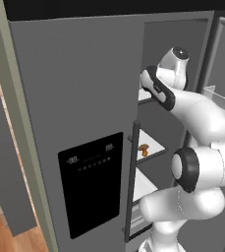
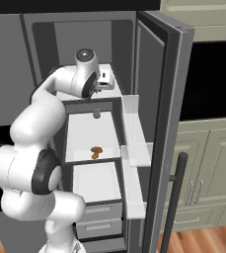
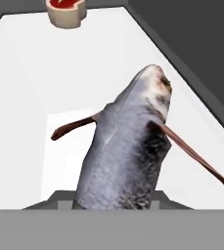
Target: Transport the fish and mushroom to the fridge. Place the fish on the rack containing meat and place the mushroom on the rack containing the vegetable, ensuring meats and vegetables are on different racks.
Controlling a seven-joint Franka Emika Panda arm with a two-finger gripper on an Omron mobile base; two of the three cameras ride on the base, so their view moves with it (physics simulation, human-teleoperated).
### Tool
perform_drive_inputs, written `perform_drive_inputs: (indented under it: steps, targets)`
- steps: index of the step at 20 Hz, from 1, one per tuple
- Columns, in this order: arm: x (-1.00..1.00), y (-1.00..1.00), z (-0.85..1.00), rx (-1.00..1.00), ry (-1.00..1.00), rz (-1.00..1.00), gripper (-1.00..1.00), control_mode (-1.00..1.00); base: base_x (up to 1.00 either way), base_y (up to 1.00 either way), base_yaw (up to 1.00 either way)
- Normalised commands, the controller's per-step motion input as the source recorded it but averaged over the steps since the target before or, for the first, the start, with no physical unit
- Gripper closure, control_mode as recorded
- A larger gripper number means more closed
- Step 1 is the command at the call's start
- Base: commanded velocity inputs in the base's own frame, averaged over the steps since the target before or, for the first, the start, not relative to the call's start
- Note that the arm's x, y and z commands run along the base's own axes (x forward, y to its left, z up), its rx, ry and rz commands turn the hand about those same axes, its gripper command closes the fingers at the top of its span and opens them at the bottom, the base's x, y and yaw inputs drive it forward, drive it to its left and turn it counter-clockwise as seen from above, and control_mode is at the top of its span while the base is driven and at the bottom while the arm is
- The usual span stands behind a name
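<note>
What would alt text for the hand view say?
A grey fish fills the foreground, held up from the gripper end over a white fridge shelf. A piece of red meat sits at the shelf's far end.

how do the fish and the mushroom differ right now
The fish is grey and slender; the mushroom is a brown-orange lump. The fish is held in the gripper above an upper rack; the mushroom lies loose on a lower shelf. Both are inside the fridge.

Pale green cabinets stand over a wooden floor beside a dark recess.
</note>
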Motion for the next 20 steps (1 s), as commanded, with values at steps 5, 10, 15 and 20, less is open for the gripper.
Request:
perform_drive_inputs:
  steps: [5, 10, 15, 20]
  targets:
    - [0.49, 0.0, -0.18, 0.0, 0.05, 0.0, 1.0, -1.0, 0.0, 0.0, 0.0]
    - [0.43, 0.0, -0.34, -0.03, 0.0, 0.0, 1.0, -1.0, 0.0, 0.0, 0.0]
    - [0.33, 0.2, -0.34, -0.06, 0.0, 0.0, -1.0, -1.0, 0.0, 0.0, 0.0]
    - [0.28, 0.13, -0.19, -0.02, 0.0, 0.0, -1.0, -1.0, 0.0, 0.0, 0.0]
